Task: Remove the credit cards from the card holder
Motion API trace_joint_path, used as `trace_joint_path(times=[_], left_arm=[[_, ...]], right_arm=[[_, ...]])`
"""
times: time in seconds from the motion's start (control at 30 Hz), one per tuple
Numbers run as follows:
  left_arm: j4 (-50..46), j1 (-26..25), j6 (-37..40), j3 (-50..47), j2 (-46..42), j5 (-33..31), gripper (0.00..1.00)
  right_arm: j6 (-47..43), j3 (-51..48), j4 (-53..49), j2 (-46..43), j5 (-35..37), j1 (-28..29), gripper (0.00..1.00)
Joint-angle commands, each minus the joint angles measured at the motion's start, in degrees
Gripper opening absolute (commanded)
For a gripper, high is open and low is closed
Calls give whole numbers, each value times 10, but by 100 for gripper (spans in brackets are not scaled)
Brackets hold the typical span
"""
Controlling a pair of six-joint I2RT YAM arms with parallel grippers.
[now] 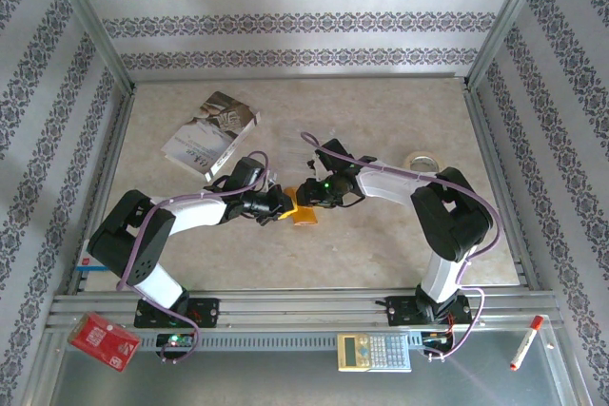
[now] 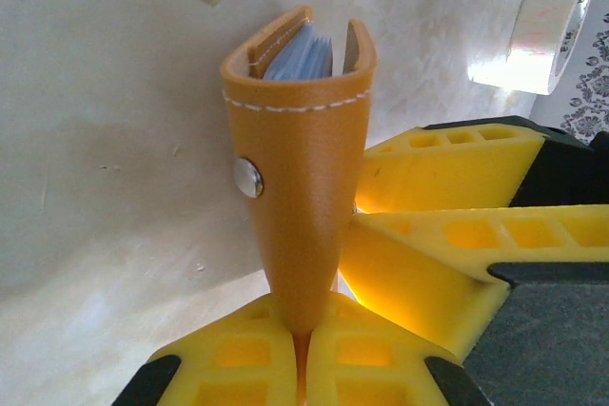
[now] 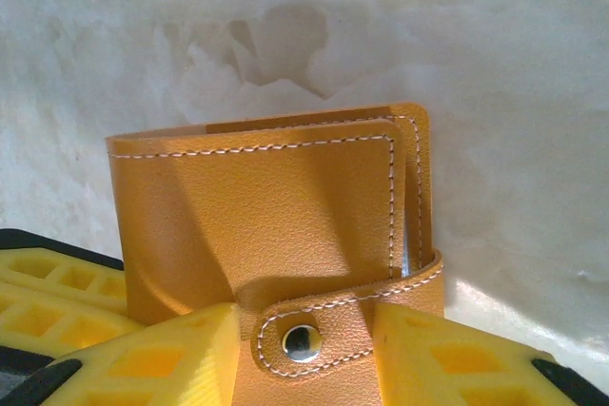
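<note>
Left gripper [image 2: 303, 354] clenched on the near edge of the wallet [image 2: 300, 187], which stands lengthwise straight off its jaws, pale-blue cards [image 2: 303, 52] at the far end; right gripper [image 3: 306, 330] straddles the snap [image 3: 302, 341] (grip unclear).

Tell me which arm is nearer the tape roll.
Right. The right arm runs just beside the tape roll; the left arm lies across the card holder from it.
</note>
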Motion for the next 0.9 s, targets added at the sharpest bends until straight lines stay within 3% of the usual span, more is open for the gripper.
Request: trace_joint_path(times=[0.0,0.3,0.7,0.87], left_arm=[[7,0,18,24,0,3,7],[-63,1,42,40,-2,-13,5],[-81,0,49,45,-1,-27,3],[-97,1,59,48,1,-31,3]], right_arm=[[-25,16,-44,11,27,13,43],[-28,38,-123,-1,167,23,27],[-14,32,-137,-1,188,18,1],[8,14,-130,-27,212,2,1]])
